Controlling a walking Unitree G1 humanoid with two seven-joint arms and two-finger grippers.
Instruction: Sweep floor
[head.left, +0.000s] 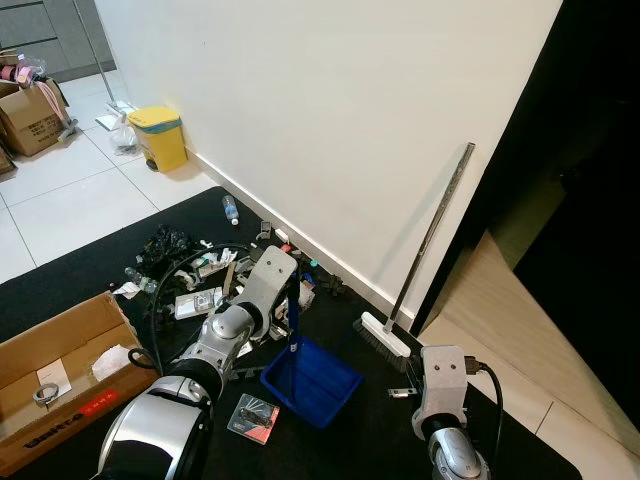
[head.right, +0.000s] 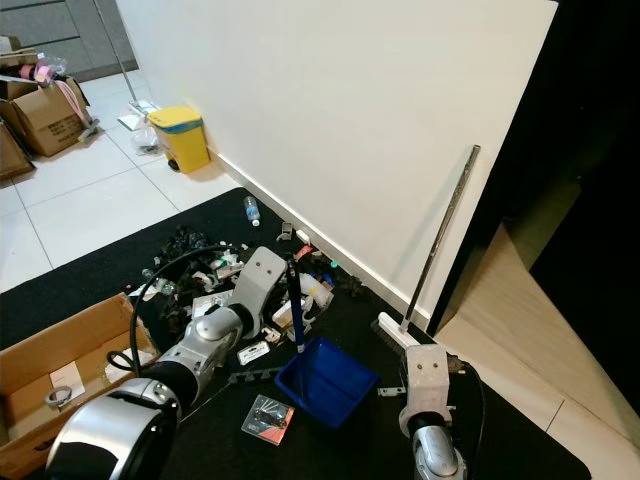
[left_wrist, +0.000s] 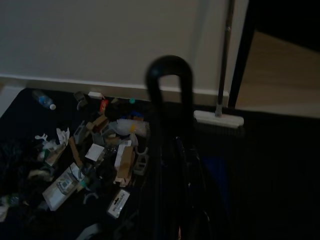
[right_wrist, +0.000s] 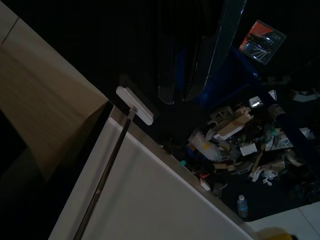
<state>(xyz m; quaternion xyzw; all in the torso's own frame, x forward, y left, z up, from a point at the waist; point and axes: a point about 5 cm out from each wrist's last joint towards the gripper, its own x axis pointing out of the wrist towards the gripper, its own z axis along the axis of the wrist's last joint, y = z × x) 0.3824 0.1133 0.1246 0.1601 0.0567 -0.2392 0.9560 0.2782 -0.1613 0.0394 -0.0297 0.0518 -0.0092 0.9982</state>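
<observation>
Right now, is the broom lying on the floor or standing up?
Standing up. The broom leans against the white wall, its long handle tilted up and its brush head resting on the black mat.

You are not getting a look at the left gripper's fingertips: the silver left arm (head.left: 235, 325) is covering them where it meets the upright blue handle of the blue plastic dustpan (head.left: 311, 381), so their grip is unreadable. The right gripper is lying below the silver right arm's wrist block (head.left: 443, 385), and its black fingers (right_wrist: 192, 60) are showing only as dark shapes in the right wrist view. The scattered pile of small litter on the black mat (head.left: 215, 275) is too small to sort piece by piece. The open brown cardboard box (head.left: 60, 380) is running off the picture's edge. The left wrist view is dim but still shows detail.
</observation>
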